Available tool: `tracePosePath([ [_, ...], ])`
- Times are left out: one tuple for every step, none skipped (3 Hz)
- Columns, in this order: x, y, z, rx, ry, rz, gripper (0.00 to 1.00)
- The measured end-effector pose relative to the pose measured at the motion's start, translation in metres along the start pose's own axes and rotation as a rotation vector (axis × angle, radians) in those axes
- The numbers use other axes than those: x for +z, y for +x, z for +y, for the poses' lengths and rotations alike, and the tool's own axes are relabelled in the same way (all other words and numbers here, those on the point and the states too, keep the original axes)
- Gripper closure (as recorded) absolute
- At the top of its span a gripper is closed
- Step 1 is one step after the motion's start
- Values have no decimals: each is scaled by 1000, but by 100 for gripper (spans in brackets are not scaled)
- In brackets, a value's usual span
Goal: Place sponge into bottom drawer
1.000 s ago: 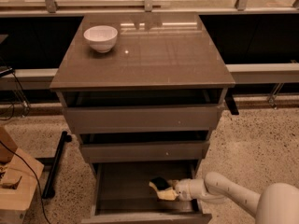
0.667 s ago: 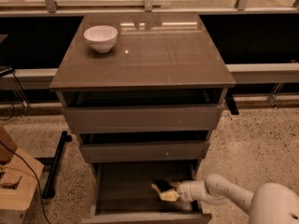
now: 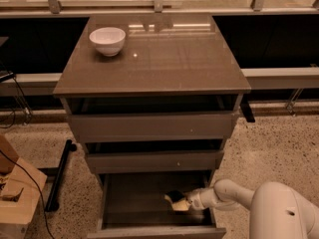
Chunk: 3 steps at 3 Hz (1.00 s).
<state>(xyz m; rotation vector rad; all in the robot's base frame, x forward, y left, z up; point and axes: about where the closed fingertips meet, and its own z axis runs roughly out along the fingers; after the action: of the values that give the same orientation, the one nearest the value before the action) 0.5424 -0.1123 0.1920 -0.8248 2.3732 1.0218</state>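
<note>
Sponge [image 3: 173,197]: dark top visible with a pale yellow patch just beneath it. It lies inside the open drawer, toward 3 o'clock of the tray's centre. Cannot tell whether it rests on the tray floor or hangs just above it.

Gripper [image 3: 180,204]: inside the drawer, touching the sponge at its 4 o'clock side. Grip state: cannot tell, since the claw's yellowish tone merges with the sponge foam.

Arm [image 3: 224,193]: white, reaching in from 3 o'clock over the drawer's right wall and held low. Judged reason: it has to reach down into the open drawer.

Bottom drawer [image 3: 134,205]: pulled out toward 6 o'clock, leaving the tray floor exposed so there is room to set the sponge down.

Middle drawer [image 3: 154,161]: out only slightly, overhanging the back of the tray.

Top drawer [image 3: 149,126]: a dark gap shows above its front.

White bowl [image 3: 107,40]: on the cabinet top [image 3: 169,63] at 10 o'clock, well apart from the work.

Step judged: placement nearly complete. What remains is any release still needed and a low withdrawal toward 3 o'clock.

Risk judged: lifting early could strike the middle drawer front.
</note>
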Motion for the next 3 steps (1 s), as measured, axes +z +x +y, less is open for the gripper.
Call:
tracePosePath([
  [2,1,1,3,-4,-1,36],
  [4,2,3,3,-8,0,11],
  [6,2,4,4,-11,1,0],
])
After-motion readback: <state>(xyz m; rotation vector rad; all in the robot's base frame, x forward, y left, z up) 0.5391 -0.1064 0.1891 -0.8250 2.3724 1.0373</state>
